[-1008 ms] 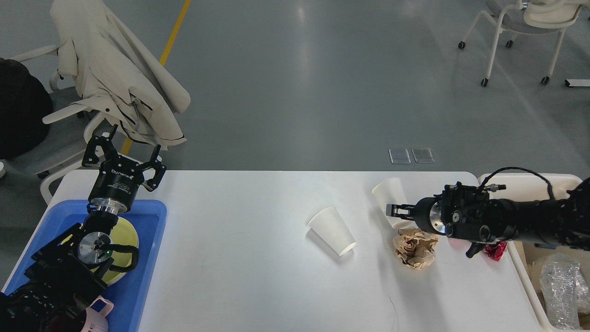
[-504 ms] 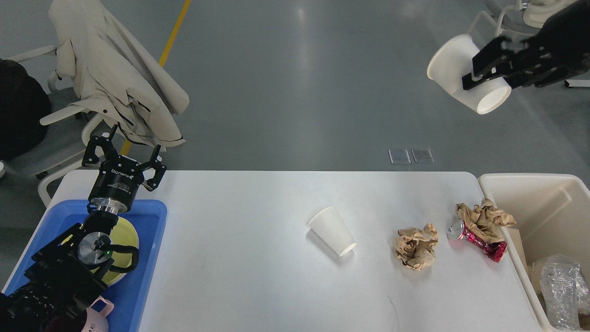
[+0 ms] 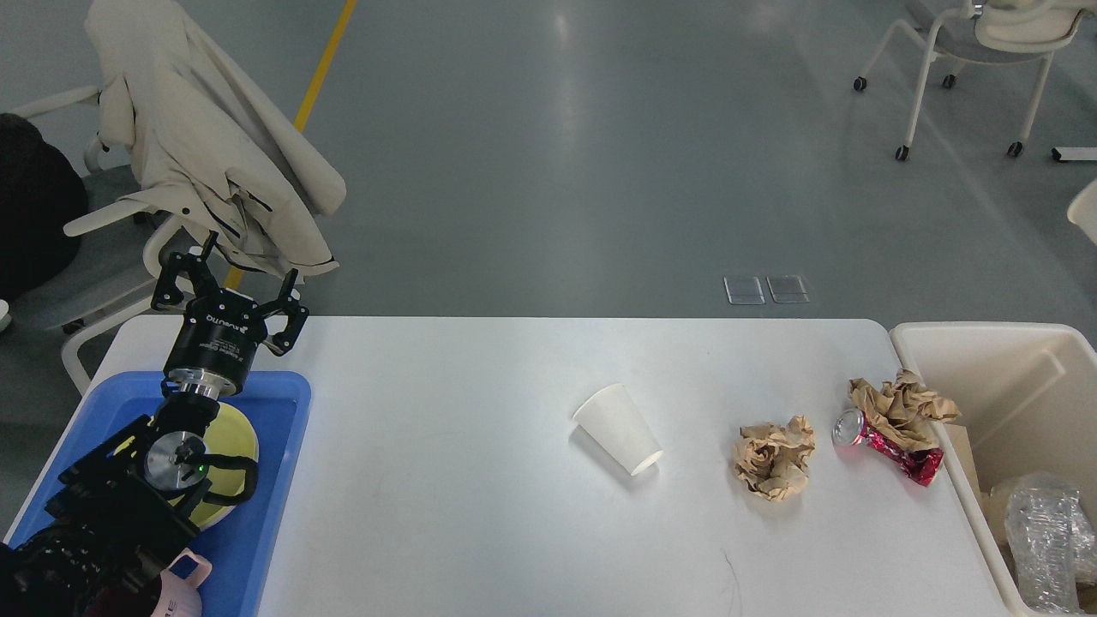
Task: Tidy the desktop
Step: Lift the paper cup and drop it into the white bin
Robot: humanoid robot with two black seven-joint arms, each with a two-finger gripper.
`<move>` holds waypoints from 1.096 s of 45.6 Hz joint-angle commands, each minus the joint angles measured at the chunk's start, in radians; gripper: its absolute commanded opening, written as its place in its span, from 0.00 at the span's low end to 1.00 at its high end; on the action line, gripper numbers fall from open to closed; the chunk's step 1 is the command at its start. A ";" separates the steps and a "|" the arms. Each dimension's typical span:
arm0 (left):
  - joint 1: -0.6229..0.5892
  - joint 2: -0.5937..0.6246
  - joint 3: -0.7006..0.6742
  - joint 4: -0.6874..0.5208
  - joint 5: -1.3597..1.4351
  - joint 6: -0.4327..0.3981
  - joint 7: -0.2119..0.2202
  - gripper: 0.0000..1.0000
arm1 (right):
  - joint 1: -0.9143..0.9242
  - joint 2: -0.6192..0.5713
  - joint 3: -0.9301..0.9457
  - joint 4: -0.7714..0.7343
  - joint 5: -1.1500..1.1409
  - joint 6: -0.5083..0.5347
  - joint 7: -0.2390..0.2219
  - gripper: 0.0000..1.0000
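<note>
While clear plastic (image 3: 1047, 538) lies nearest in the bin (image 3: 986, 343) at right, the white surface (image 3: 446, 480) spreads across the view, carrying a tipped cup (image 3: 619, 428), a paper wad (image 3: 774, 457), a crushed can (image 3: 887, 446) and a second wad (image 3: 900, 403). At left, a tray (image 3: 257, 531) holds a yellow plate (image 3: 236, 441). Beyond it, the left end effector (image 3: 230, 281) hangs with fingers spread, empty. No right end effector shows.

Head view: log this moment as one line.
left claw: open, over blue tray | right claw: out of view | desktop: paper cup on its side, two paper wads, crushed can | bin: right
</note>
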 commanded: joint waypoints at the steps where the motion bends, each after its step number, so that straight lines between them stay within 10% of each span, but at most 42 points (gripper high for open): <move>1: 0.000 0.000 0.001 0.000 0.000 0.000 0.000 1.00 | -0.447 0.036 0.116 -0.172 0.099 -0.202 -0.005 0.00; 14: 0.000 0.000 0.001 0.000 0.000 0.000 0.000 1.00 | -0.969 0.249 0.404 -0.501 0.263 -0.348 -0.014 0.04; 16: 0.000 0.000 0.001 0.000 0.000 0.000 0.000 1.00 | -0.980 0.255 0.423 -0.502 0.265 -0.351 -0.017 0.54; 17: 0.000 0.000 0.001 0.000 0.000 0.000 0.000 1.00 | -0.983 0.255 0.432 -0.504 0.266 -0.351 -0.017 0.99; 37: 0.000 0.000 0.001 0.000 0.000 0.000 0.000 1.00 | -0.933 0.243 0.450 -0.461 0.265 -0.331 -0.015 1.00; 50: 0.000 0.000 0.001 0.000 0.000 0.000 0.000 1.00 | -0.158 0.097 0.264 0.034 0.220 -0.054 -0.014 1.00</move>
